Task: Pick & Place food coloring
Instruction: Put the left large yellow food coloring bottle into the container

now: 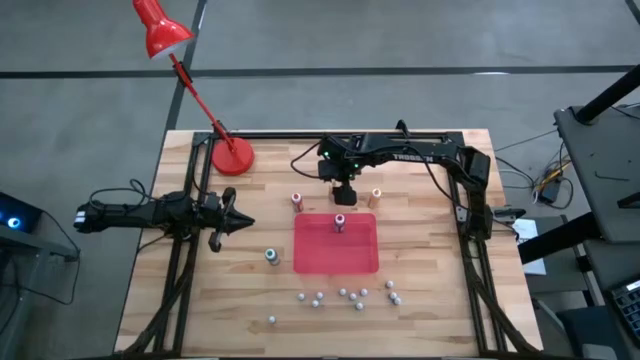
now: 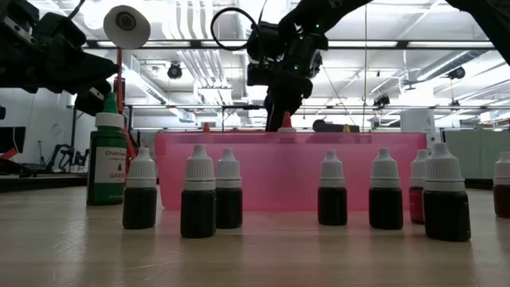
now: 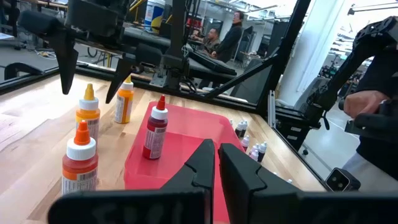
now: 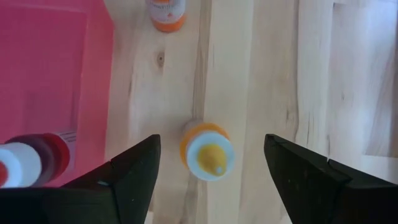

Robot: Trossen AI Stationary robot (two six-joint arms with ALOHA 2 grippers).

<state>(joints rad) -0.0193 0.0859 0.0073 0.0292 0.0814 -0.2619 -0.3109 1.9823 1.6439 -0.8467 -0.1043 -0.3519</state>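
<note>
In the right wrist view, the red bottle (image 4: 28, 163) is cut by the picture's edge, and an orange bottle (image 4: 168, 14) shows only its lower part at another edge. In the low view, the pink tray (image 2: 291, 171) hides the bottles behind it, except for three tips above its rim. In the high view, the small bottles (image 1: 345, 296) near the desk's front are too small to tell their colours.

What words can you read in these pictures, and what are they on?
"TROSSEN" in white on the right arm, small and only partly clear.
"GREEN" on the green food coloring bottle; the line above starts "Che", the rest hidden.
Labels on the orange bottle and dark red bottle: too blurred to read.
</note>
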